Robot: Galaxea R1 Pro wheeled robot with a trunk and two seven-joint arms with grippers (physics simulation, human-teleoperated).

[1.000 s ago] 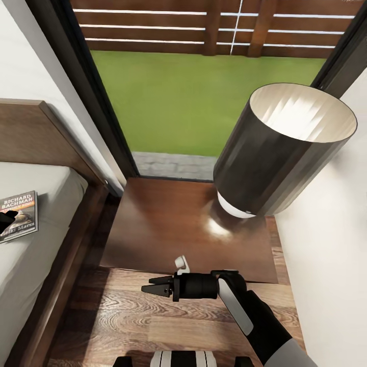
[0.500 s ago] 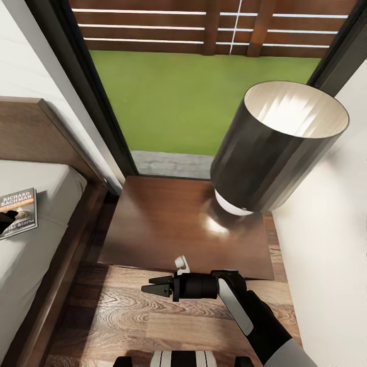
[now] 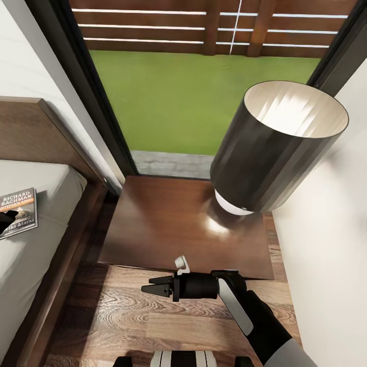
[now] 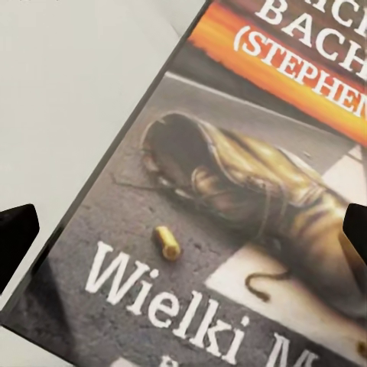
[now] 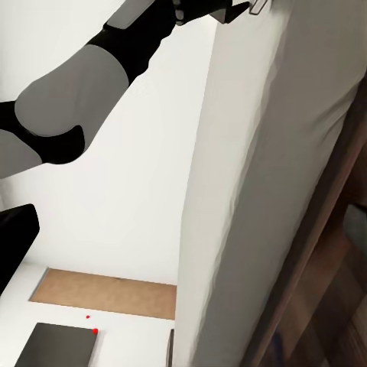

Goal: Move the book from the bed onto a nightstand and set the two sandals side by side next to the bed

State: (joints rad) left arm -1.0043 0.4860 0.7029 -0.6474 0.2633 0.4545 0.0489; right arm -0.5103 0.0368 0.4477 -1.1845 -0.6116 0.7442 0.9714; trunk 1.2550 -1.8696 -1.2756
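Note:
The book [image 3: 19, 213] lies flat on the bed's pale mattress [image 3: 46, 239], at the left edge of the head view. My left gripper [image 4: 183, 237] hovers open just over its cover, one dark fingertip on each side of the boot picture on the book [image 4: 229, 199]. Its tip [image 3: 5, 222] pokes in at the book's near corner. The nightstand [image 3: 168, 224] stands right of the bed frame [image 3: 69, 255]. My right gripper [image 3: 149, 285] hangs open and empty over the floor in front of the nightstand, pointing toward the bed. The sandals are out of view.
A big dark-shaded lamp [image 3: 280, 148] stands on the nightstand's right half, against the white wall [image 3: 331, 255]. Behind it a tall window [image 3: 193, 102] shows lawn and fence. Wood-plank floor [image 3: 127, 321] runs between the bed and the wall. The left arm [image 5: 115, 53] reaches over the mattress.
The head view shifted slightly between a second ago and half a second ago. Since then nothing has visibly moved; both grippers hold their places.

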